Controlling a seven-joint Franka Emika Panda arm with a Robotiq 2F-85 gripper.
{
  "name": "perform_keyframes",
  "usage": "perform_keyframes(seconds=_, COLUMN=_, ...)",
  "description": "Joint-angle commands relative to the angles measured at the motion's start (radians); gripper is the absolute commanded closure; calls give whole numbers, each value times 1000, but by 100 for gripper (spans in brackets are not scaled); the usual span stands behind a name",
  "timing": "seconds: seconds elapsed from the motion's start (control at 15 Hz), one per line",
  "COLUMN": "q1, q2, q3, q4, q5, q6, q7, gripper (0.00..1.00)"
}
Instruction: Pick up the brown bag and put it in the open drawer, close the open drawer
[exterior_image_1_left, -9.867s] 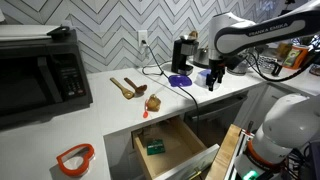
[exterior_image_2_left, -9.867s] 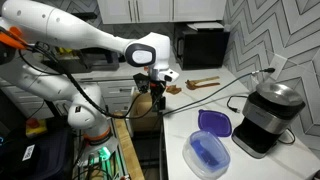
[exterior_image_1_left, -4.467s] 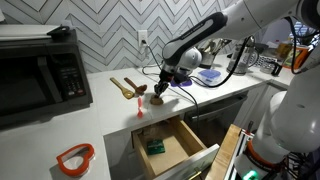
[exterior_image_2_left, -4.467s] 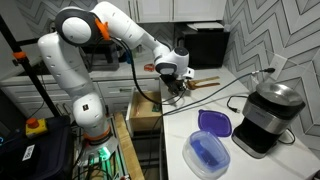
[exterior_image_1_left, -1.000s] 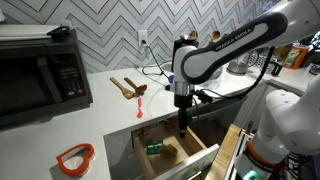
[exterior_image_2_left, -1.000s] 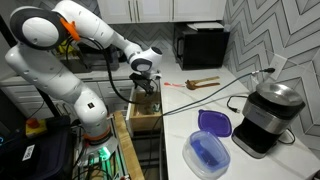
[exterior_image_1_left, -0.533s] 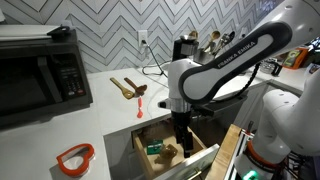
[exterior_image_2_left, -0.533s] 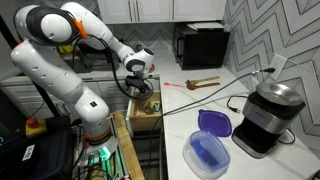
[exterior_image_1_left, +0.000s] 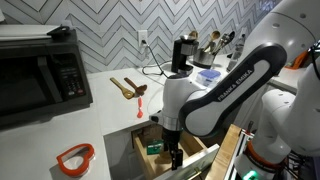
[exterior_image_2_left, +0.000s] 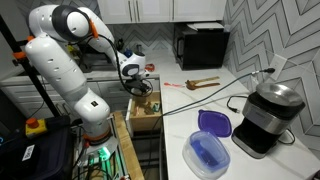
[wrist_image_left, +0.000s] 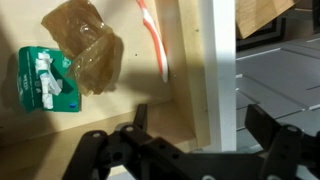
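The brown bag (wrist_image_left: 85, 55) lies crumpled on the floor of the open wooden drawer (wrist_image_left: 186, 60), next to a green packet (wrist_image_left: 45, 80). My gripper (wrist_image_left: 200, 125) is open and empty. Its fingers straddle the drawer's white front panel (wrist_image_left: 220, 70), apart from the bag. In an exterior view the gripper (exterior_image_1_left: 176, 158) hangs at the front of the pulled-out drawer (exterior_image_1_left: 147, 134), and the arm hides the bag. In an exterior view the gripper (exterior_image_2_left: 136, 88) is over the drawer (exterior_image_2_left: 146, 112) below the counter edge.
A red stick (wrist_image_left: 154, 40) lies in the drawer. On the counter are a black microwave (exterior_image_1_left: 40, 70), wooden spoons (exterior_image_1_left: 128, 88), a red ring (exterior_image_1_left: 75, 157), a blue lid (exterior_image_2_left: 213, 122), a container (exterior_image_2_left: 208, 155) and a coffee machine (exterior_image_2_left: 262, 118).
The gripper has moved from over the counter down to the drawer's front panel. The brown bag has gone from the counter into the drawer.
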Motion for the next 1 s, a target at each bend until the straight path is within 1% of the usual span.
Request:
perform_keyframes(seconds=0.0, q1=18, q2=65, q3=21, q4=1, q5=-17, q6=92, q7=23, gripper=0)
perform_keyframes(seconds=0.33, q1=7, q2=65, q3=25, q4=4, q5=-18, q6=81, q7=32, gripper=0)
perform_keyframes(seconds=0.6, q1=18, q2=79, q3=32, q4=1, q5=-5, q6=61, q7=22, gripper=0)
perform_keyframes(seconds=0.67, q1=15, q2=91, q3=36, q4=6, q5=-19, q6=68, q7=33, gripper=0)
perform_keyframes(seconds=0.73, q1=12, q2=102, q3=45, q4=5, q5=-39, q6=110, q7=41, gripper=0)
perform_keyframes(seconds=0.87, q1=0, q2=113, q3=60, q4=5, q5=-104, q6=159, q7=93, gripper=0)
perform_keyframes(seconds=0.93, q1=-8, q2=114, q3=67, q4=6, q5=-161, q6=179, q7=137, gripper=0)
